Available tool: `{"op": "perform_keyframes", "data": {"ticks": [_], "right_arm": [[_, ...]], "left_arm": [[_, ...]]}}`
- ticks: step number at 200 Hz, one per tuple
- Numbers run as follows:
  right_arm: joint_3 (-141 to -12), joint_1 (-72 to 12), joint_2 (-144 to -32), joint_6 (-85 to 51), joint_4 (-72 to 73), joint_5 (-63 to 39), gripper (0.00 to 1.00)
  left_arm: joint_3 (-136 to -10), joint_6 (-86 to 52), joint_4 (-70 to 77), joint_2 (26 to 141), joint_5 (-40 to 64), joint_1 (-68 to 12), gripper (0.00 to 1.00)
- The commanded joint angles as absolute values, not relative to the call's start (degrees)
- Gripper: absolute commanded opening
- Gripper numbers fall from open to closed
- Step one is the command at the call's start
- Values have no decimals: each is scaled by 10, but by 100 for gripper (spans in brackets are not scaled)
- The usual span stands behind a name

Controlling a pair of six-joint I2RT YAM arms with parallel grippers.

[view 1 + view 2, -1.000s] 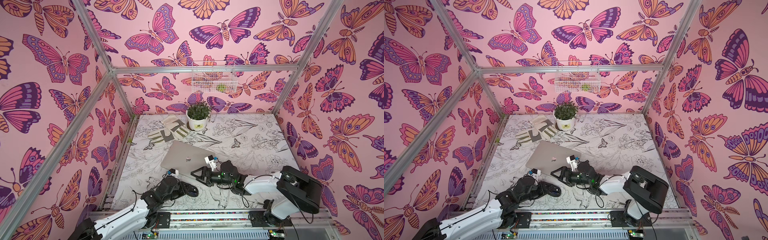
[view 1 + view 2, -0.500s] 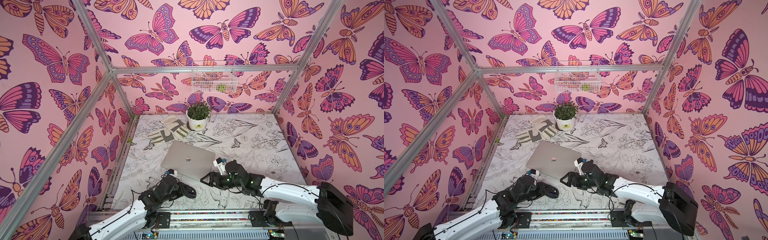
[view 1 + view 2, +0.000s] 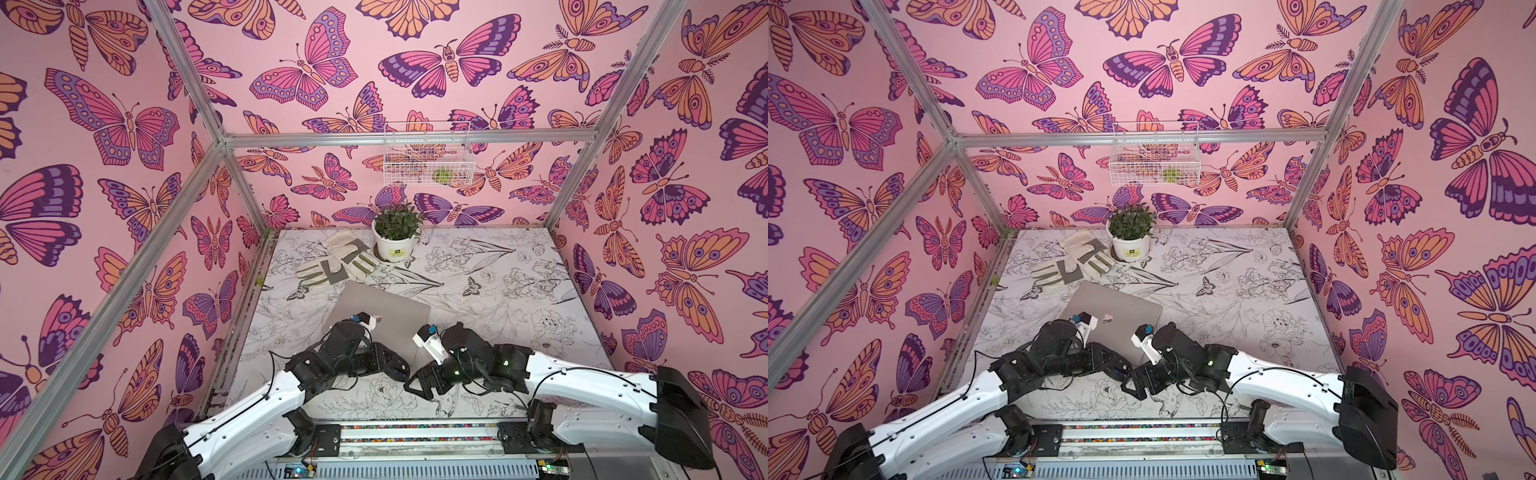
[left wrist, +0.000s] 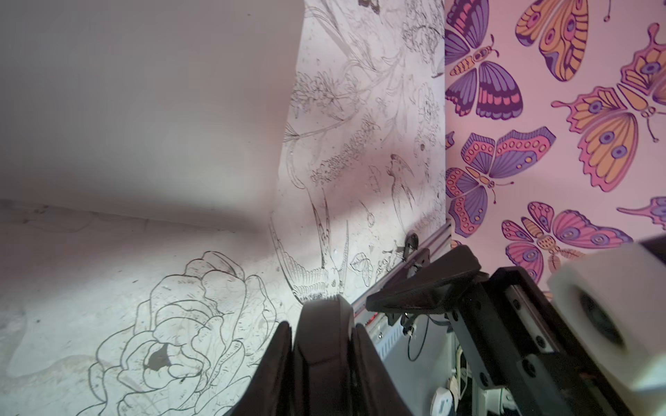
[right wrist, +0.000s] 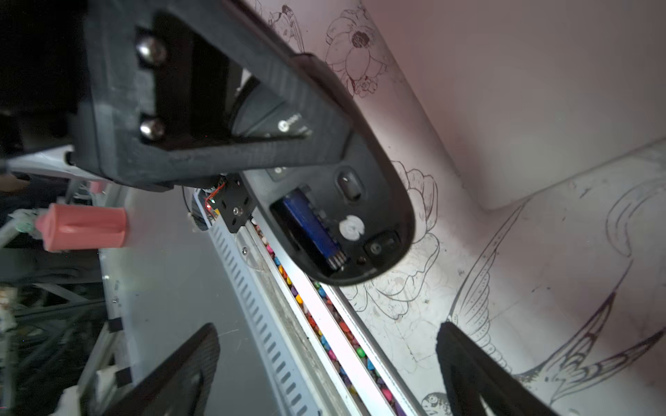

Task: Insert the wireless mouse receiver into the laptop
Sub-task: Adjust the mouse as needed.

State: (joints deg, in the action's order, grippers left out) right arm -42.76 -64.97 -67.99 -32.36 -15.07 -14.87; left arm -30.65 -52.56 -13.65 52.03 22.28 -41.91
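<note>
My left gripper (image 3: 384, 362) is shut on the black mouse (image 3: 398, 368), held well above the table in front of the laptop (image 3: 390, 309). In the left wrist view both fingers (image 4: 277, 360) press the mouse's sides (image 4: 320, 338). The right wrist view shows the mouse's underside (image 5: 360, 201) with its bay open and a blue battery (image 5: 310, 230) inside. A tiny black piece with a striped end (image 5: 337, 260) sits beside the battery; it looks like the wireless mouse receiver. My right gripper (image 3: 417, 384) is open, facing the mouse from the right, a short gap away.
A potted plant (image 3: 395, 237) and a pair of gloves (image 3: 336, 266) lie behind the laptop. A wire basket (image 3: 428, 153) hangs on the back wall. The front rail with coloured beads (image 5: 324, 324) runs along the table's front edge.
My right gripper has come off the laptop's near edge toward the table front and now faces the mouse. The left gripper has shifted right with the mouse, still shut on it.
</note>
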Motion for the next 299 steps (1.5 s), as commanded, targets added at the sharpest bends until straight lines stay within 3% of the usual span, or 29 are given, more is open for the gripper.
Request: {"op": "perform_keyframes", "data": {"ticks": [1, 72, 132, 162, 199, 227, 250, 299], "right_arm": [[-463, -687, -695, -219, -205, -65, 97], [-496, -714, -722, -167, -227, 22, 96], [-497, -714, -705, -155, -192, 42, 88], [-503, -714, -704, -149, -183, 47, 76], [-509, -714, -707, -148, -180, 42, 53], [-512, -714, -707, -147, -186, 41, 44], [-512, -714, -702, -146, -195, 43, 41], [-508, -714, -681, -132, -214, 42, 40]], "left_arm": [[-335, -482, -147, 535, 306, -410, 0], [-360, -468, -152, 538, 378, -409, 0], [-367, -465, -146, 554, 425, -410, 0], [-367, -463, -144, 561, 432, -413, 0], [-368, -462, -144, 570, 442, -416, 0], [-368, -461, -144, 574, 455, -418, 24], [-367, -458, -152, 570, 459, -417, 37], [-379, -427, -201, 574, 472, -417, 48]]}}
